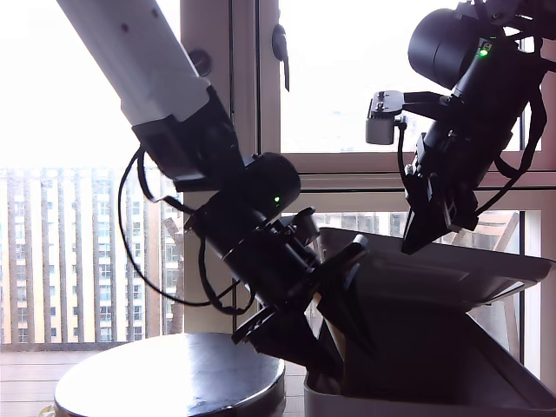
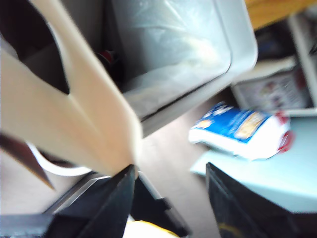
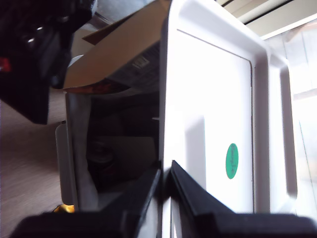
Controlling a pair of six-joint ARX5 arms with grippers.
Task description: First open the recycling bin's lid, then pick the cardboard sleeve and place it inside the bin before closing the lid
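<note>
1. Cardboard, thin and light: the cardboard sleeve (image 2: pixel 74 109) is clamped in my first claw (image 2: pixel 168 173), held at the mouth of the recycling bin (image 2: pixel 188 59). In the exterior view this claw (image 1: pixel 300 334) sits low at centre, at the bin's (image 1: pixel 452 382) left edge.
2. The lid (image 3: pixel 213 114) is raised. My second claw (image 3: pixel 166 181) is closed on its rim edge, holding it open above the bin's dark interior (image 3: pixel 119 153). The green mark (image 3: pixel 232 160) faces this camera.
3. Handling, by judgement: the sleeve is open-ended and will crush or fold under hard pressure; grip flat across a panel near one end, lightly. It should drop freely once released.
4. The lid appears stiff plastic; the raised rim offers a secure hold.
5. The round dark counter (image 1: pixel 165 373) stands at the exterior view's left, beside the bin.
</note>
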